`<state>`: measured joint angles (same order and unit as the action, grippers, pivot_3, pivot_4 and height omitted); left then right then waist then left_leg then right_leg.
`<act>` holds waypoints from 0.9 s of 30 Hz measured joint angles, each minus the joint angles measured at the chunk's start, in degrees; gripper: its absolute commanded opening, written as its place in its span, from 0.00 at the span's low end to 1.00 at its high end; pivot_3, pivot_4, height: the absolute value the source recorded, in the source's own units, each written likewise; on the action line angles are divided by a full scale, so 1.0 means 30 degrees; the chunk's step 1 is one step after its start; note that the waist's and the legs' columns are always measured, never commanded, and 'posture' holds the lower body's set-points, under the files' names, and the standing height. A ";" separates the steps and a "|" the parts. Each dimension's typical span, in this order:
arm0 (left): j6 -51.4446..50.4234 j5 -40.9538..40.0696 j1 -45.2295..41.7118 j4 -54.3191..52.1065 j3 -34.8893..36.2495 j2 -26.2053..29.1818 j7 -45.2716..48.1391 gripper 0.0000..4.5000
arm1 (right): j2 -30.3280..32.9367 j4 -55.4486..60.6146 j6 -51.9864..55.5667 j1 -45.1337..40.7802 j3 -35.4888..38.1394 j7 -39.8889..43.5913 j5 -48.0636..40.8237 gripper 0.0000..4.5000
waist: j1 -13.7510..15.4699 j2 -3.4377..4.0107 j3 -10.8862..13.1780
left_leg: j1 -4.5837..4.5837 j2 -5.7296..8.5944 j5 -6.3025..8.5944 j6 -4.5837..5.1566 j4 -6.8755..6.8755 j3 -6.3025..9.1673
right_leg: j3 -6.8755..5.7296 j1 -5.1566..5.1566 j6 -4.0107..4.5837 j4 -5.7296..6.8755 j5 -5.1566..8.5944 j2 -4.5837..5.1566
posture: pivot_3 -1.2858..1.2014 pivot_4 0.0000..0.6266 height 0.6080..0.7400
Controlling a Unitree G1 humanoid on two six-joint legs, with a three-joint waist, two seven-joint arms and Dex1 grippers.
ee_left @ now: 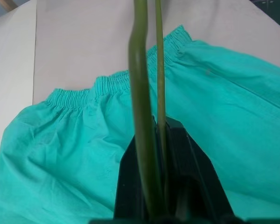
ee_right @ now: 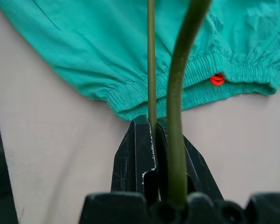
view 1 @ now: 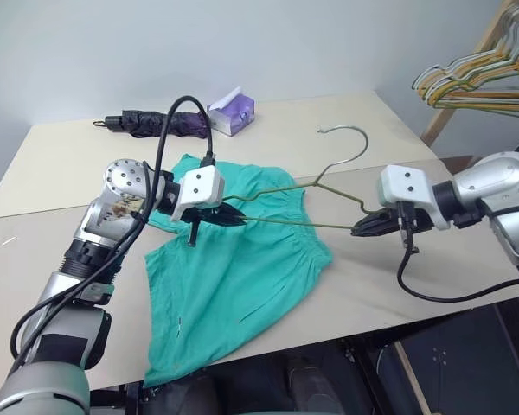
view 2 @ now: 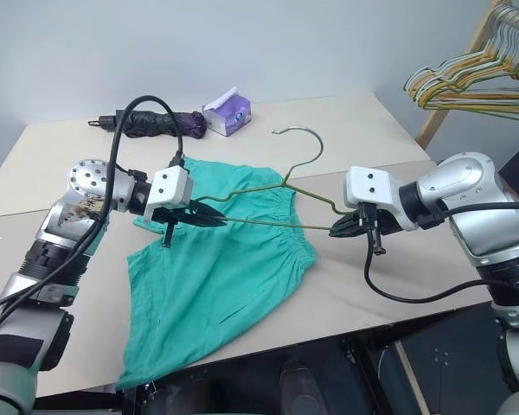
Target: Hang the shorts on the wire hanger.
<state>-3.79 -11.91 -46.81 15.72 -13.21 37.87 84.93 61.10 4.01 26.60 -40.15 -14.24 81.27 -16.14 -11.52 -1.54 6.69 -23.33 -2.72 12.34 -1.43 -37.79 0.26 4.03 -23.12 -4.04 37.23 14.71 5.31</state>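
Note:
The teal-green shorts (view 1: 242, 277) lie flat on the table, waistband toward the right and one leg reaching the near edge. The wire hanger (view 1: 304, 224) is held just above them, its hook (view 1: 353, 131) pointing to the far side. My left gripper (view 1: 233, 218) is shut on the hanger's left corner, over the shorts. My right gripper (view 1: 363, 227) is shut on the right corner, just past the waistband. In the left wrist view the wire (ee_left: 144, 116) runs between the black fingers (ee_left: 130, 182). The right wrist view shows the wire (ee_right: 151, 70) pinched at the fingertips (ee_right: 140, 140), above the waistband (ee_right: 196, 88).
A folded dark umbrella (view 1: 151, 121) and a purple tissue pack (view 1: 232, 112) lie at the table's (view 1: 52, 277) far side. A bunch of coloured hangers (view 1: 480, 76) hangs on a wooden rack at the far right. The table's near edge runs just below the shorts.

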 measured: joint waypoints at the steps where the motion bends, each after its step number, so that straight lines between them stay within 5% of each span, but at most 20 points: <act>1: -0.0021 -0.0285 -0.0057 0.0363 0.0207 -0.0031 0.0266 0.36 | 0.0210 0.0122 0.0079 0.0352 0.0266 0.0081 -0.0160 0.00 | 0.0002 0.0000 0.0000 | 0.0000 0.0000 0.0000 0.0000 0.0000 0.0001 | -0.0002 0.0002 0.0000 -0.0001 0.0000 0.0000 | 0.46 0.09 1.00; 10: -0.2704 -0.2206 -0.1100 0.2462 0.2613 -0.0619 -0.0645 0.97 | 0.1780 0.1237 0.3200 0.5366 0.4230 -0.0387 -0.2538 0.00 | 0.0209 0.0000 0.0000 | 0.0002 0.0000 0.0007 0.0011 -0.0014 0.0001 | -0.0002 0.0011 -0.0003 -0.0001 -0.0001 0.0000 | 0.46 0.10 1.00; 18: -0.6881 -0.4784 0.1262 -0.1704 0.4617 0.0641 -0.1229 0.99 | 0.2054 -0.0996 0.8881 0.8705 0.7542 -0.1555 -0.5130 0.00 | 0.0362 0.0006 -0.0005 | 0.0057 -0.0001 0.0009 0.0015 -0.0014 -0.0004 | 0.0005 0.0064 0.0000 -0.0001 -0.0006 -0.0002 | 0.47 0.11 1.00; 27: -0.6872 -0.4969 0.2702 -0.4505 0.4690 0.1219 -0.2080 0.99 | 0.1032 -0.5089 1.3662 0.5937 0.3880 -0.2306 -0.5319 0.00 | 0.0685 0.0011 -0.0007 | 0.0054 0.0003 0.0016 0.0025 -0.0013 -0.0005 | 0.0004 0.0084 -0.0010 -0.0045 -0.0006 -0.0004 | 0.48 0.13 1.00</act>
<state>-24.40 -26.82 -38.71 2.21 0.86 41.53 78.69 64.19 -11.25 67.58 -22.34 -2.60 74.35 -32.09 -9.46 -1.51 6.67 -23.17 -2.71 12.39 -1.35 -37.83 0.24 4.04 -22.87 -4.07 37.09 14.69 5.30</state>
